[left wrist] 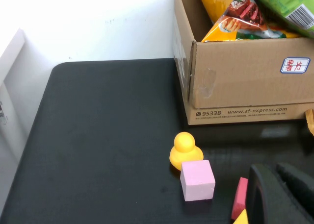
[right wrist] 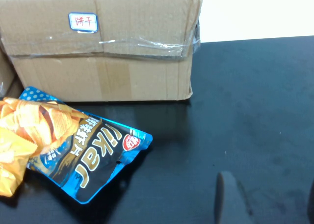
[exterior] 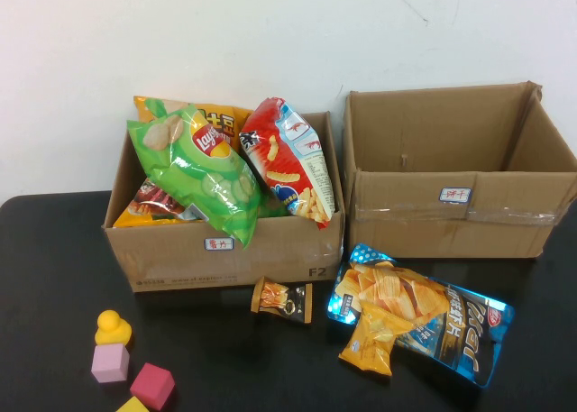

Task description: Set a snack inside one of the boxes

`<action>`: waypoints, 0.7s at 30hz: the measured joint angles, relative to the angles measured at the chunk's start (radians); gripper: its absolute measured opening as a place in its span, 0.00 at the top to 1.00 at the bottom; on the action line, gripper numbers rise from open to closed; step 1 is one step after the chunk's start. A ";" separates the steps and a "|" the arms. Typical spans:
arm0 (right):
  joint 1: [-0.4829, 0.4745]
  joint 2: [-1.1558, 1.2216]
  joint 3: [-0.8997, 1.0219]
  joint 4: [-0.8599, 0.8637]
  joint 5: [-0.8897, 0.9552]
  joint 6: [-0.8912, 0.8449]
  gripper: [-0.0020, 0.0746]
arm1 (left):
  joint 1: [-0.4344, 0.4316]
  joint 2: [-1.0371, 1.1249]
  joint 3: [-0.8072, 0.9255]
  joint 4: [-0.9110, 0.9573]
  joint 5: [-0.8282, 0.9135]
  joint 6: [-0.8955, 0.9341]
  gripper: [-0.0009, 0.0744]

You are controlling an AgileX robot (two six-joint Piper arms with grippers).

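Blue chip bag [exterior: 433,326]: lies flat on the black table [exterior: 54,268], just in front of the right box, its upper end near that box's front wall; nothing holds it.
Small yellow packet [exterior: 374,340]: rests on top of the blue chip bag, overlapping its near-left part.
Small brown snack packet [exterior: 284,299]: on the table to the left of the blue chip bag, close against the front of the left box.
Right box [exterior: 455,218]: open cardboard, just behind the blue chip bag, a white label on its front wall; no snacks show inside.
Left box [exterior: 225,250]: open cardboard, left of the blue chip bag, beside the right box; it is stuffed with a green bag [exterior: 203,173], a red-and-white bag [exterior: 288,160] and orange bags behind.
Toys: yellow duck [exterior: 112,325], pink cube [exterior: 110,363] and red cube [exterior: 151,385] sit well left of the blue chip bag, at the table's near edge.
Left gripper [left wrist: 282,194]: high over the table beside the cubes, far from the blue chip bag; cannot tell how its fingers stand.
Right gripper [right wrist: 267,199]: over bare table on the blue chip bag's right side, fingers spread apart, holding nothing.
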 joint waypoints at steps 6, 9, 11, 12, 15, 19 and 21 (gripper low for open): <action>0.000 0.000 0.000 0.000 0.000 0.000 0.55 | 0.000 0.000 0.000 0.000 0.000 0.000 0.99; 0.000 0.000 0.000 0.000 0.000 0.000 0.55 | 0.000 0.000 0.000 0.000 0.000 0.000 0.99; 0.000 0.000 0.000 0.000 0.000 0.000 0.55 | 0.000 0.000 0.000 -0.002 0.000 0.000 0.99; 0.000 0.000 0.000 0.000 0.000 0.000 0.55 | 0.000 0.000 0.000 -0.002 0.000 0.000 0.99; 0.000 0.000 0.001 0.002 -0.016 0.000 0.55 | 0.000 0.000 0.000 -0.008 -0.006 0.000 0.99; 0.000 0.000 0.005 0.012 -0.133 0.000 0.55 | 0.000 0.000 0.006 -0.037 -0.083 0.000 0.99; 0.000 0.000 0.005 0.014 -0.250 0.000 0.55 | 0.000 0.000 0.006 -0.037 -0.187 0.000 0.99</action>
